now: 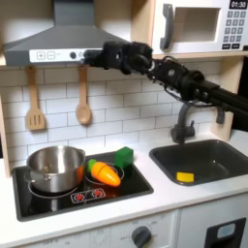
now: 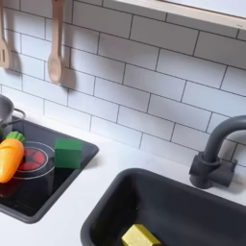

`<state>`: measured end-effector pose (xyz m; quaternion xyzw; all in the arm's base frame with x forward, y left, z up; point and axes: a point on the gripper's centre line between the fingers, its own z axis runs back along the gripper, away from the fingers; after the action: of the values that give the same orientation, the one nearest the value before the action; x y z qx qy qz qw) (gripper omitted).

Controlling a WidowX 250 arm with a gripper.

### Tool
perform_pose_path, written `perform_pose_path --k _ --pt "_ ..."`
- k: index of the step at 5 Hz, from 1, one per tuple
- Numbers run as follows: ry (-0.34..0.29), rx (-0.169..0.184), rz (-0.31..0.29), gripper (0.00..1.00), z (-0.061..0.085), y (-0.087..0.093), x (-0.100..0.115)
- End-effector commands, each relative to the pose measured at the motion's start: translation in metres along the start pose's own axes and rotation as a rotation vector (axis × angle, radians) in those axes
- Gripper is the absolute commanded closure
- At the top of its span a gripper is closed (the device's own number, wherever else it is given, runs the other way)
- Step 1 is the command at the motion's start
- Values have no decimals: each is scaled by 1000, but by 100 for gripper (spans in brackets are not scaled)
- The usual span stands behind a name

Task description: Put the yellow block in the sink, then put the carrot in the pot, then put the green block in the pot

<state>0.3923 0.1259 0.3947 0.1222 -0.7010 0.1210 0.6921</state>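
**Yellow block in the sink, end effector up by the hood**

I see my end effector raised near the range hood; it looks empty, though I cannot tell whether it is open. The yellow block lies in the sink. The carrot and green block rest on the stovetop, beside the pot.

Your gripper hangs high in front of the range hood. Below it, to the first exterior view's left, you have the pot on the stovetop. The carrot lies below the gripper beside the pot, the green block just behind it. Far to that view's lower right, the yellow block sits in the sink, the faucet behind.
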Motion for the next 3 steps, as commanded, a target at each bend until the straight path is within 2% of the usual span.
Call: perform_pose_path --k 1,2,3 --pt "21 14 -31 0 44 0 4" --pt "152 52 -72 0 52 5 -15" --pt "308 90 -124 0 54 10 -33"
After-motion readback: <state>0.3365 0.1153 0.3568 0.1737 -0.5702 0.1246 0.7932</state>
